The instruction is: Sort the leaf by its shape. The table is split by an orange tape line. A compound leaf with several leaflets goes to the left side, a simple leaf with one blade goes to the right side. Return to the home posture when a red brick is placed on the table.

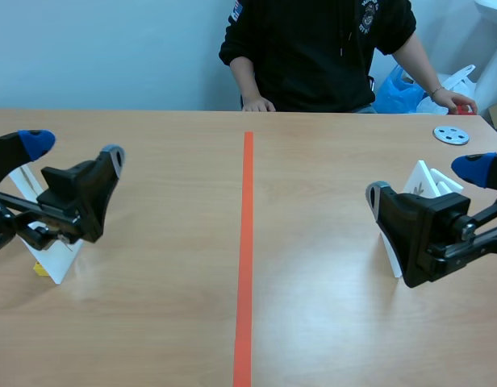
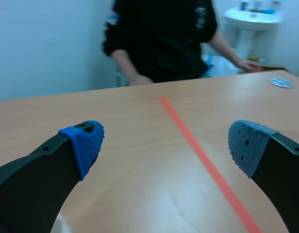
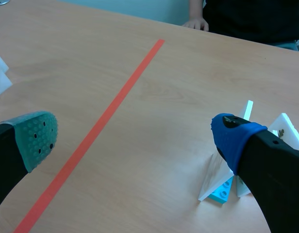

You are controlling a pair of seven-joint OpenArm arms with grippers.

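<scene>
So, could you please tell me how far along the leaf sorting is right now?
Done: a white card stand sits left of the tape line, white cards right. In hand: nothing; left end effector and right end effector are open. Left: unclear; a person's hand is by something red.

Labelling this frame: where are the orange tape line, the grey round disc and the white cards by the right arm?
Orange tape line (image 1: 246, 242): scene view, mid-length.
Grey round disc (image 1: 451, 135): scene view, its centre.
White cards (image 1: 424, 177): scene view, upper face.
</scene>
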